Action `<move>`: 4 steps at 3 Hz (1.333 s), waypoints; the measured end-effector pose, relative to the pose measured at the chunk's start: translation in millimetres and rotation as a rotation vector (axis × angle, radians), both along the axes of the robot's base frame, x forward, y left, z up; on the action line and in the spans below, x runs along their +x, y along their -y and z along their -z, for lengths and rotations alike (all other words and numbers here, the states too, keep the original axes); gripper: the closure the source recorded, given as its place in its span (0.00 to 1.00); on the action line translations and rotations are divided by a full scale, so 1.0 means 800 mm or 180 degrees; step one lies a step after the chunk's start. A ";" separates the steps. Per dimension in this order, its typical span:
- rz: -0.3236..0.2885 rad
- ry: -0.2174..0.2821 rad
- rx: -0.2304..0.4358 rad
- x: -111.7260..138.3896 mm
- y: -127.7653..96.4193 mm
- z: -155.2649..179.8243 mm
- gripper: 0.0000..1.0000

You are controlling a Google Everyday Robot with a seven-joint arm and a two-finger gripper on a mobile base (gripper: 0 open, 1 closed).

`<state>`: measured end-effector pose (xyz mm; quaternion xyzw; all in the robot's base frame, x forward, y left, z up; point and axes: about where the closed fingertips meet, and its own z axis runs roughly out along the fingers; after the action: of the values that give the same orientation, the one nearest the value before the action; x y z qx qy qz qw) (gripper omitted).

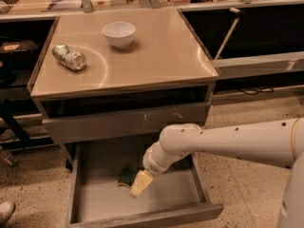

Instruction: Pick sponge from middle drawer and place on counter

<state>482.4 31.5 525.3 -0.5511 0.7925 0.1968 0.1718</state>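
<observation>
claw [141, 183]: low inside the middle drawer [95, 196], angled down toward the picture's left; spread or pressed together, cannot tell.
sponge [125, 176]: on the drawer floor, just beside the claw tip, on its picture-left side and slightly further back.
long axis: partly hidden by the claw, cannot tell.
next move: likely a short shift picture-left over the sponge.
table [161, 61]: above; holds a bowl [119, 34] and a can [69, 57].

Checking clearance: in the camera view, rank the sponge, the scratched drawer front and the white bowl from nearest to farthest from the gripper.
1. sponge, just left of the gripper, both inside the middle drawer.
2. scratched drawer front, above the gripper.
3. white bowl, far back on the counter.
</observation>
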 end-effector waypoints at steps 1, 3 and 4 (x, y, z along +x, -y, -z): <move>-0.0118 -0.0116 0.0059 -0.008 -0.034 0.043 0.00; -0.0029 -0.0173 0.0051 -0.010 -0.043 0.077 0.00; 0.0126 -0.0165 0.0035 0.008 -0.047 0.118 0.00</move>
<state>488.6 69.2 431.1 -0.5290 0.8064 0.2119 0.1582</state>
